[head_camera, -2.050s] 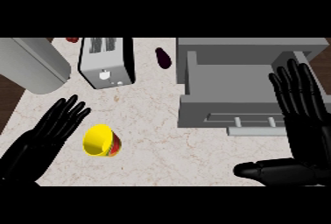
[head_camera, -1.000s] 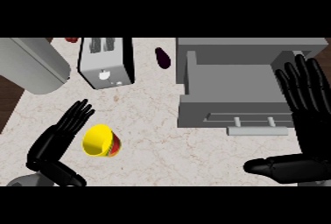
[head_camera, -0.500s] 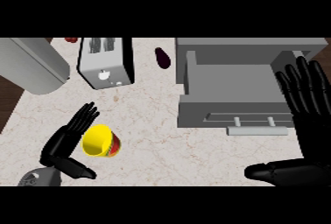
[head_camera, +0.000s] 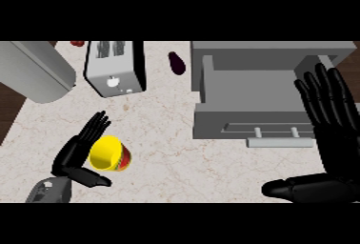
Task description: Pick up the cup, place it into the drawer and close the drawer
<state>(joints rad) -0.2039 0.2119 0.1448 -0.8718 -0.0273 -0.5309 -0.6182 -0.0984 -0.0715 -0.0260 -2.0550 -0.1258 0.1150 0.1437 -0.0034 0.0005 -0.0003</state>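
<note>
The yellow cup (head_camera: 107, 153) stands upright on the counter (head_camera: 175, 152), well left of the open drawer (head_camera: 253, 97). My left hand (head_camera: 76, 155) sits right against it, fingers (head_camera: 94, 129) straight along its far-left flank and thumb tucked under its near side; I'd call that cradling, not yet a closed grasp. My right hand (head_camera: 330, 114) rests open by the drawer's right edge, fingers spread and upright. So nothing is done yet: I judge the grasp, the lift, the placing and the closing all remain. A toaster (head_camera: 115, 66) stands beyond the cup.
</note>
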